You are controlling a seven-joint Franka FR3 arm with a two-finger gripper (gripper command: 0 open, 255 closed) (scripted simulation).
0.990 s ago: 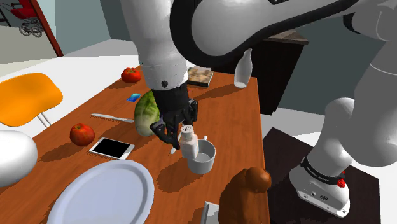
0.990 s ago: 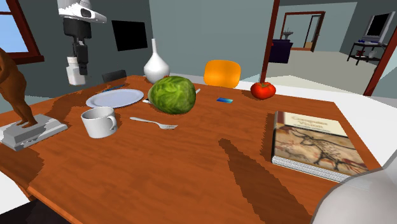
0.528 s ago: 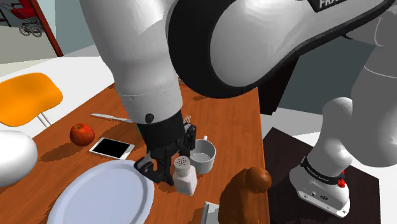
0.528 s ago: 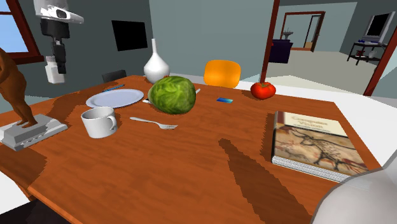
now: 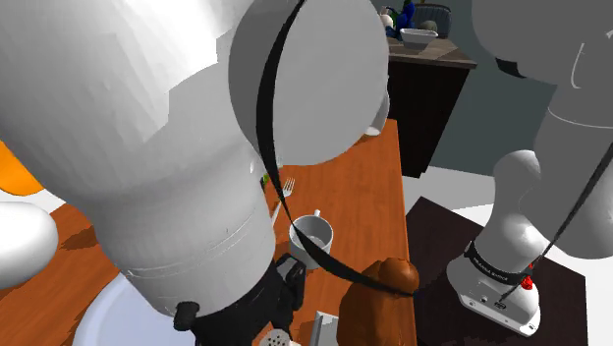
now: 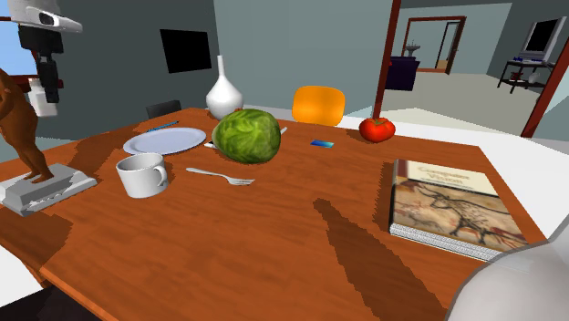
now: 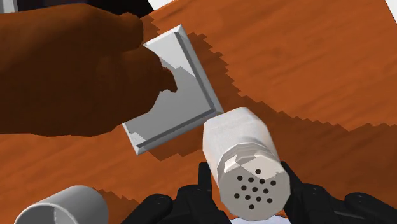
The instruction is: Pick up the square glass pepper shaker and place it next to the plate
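At the far left of the second exterior view, the gripper [image 6: 46,77] hangs over the table [image 6: 274,246] with the white pepper shaker [image 6: 37,98] in it. The wrist view has both fingers [image 7: 205,186] pressed against the shaker's sides, so it's open only as wide as the shaker. Right by it is the brown statue [image 6: 18,114] on its grey base [image 6: 46,189], then the mug [image 6: 141,173], then the plate [image 6: 164,139].

The worry: coming down this close, the shaker could clip the statue or land half on the base and tip over. Hard to judge though — the arm [image 5: 147,147] covers most of the shoulder view and nearly all of the plate, and the shaker's bottom is hidden, so its height above the table is anyone's guess.
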